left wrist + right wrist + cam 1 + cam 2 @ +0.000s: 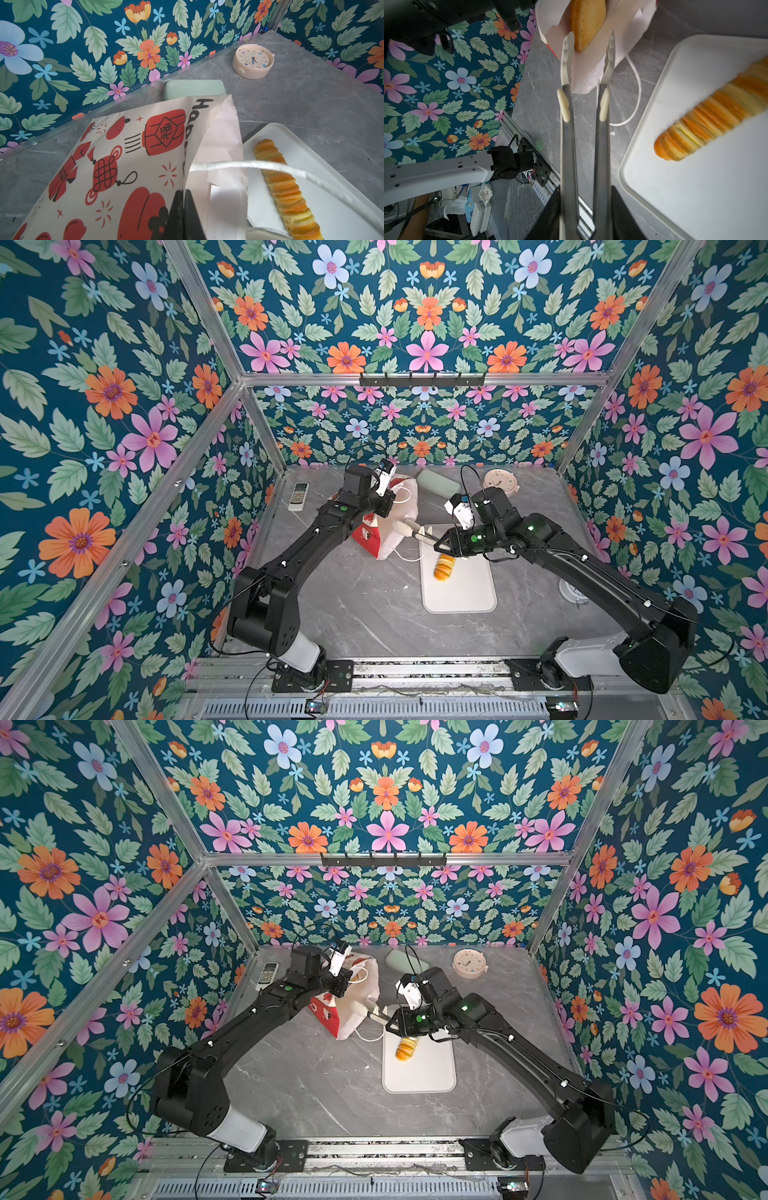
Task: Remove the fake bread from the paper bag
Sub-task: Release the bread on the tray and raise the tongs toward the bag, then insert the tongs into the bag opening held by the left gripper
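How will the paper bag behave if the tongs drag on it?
Probably floppy: the paper bag is creased and folded at its mouth. Likely light, so the tongs could slide it on the smooth table, though the left gripper pinching its rim should anchor it.

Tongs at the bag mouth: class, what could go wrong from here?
The tongs straddle the pastry with tips apart; closing on its tapered end could let it slip back into the paper bag. The tips lie over the bag's lip and may pinch paper. The left end effector pinches only the bag's edge, which might tear.
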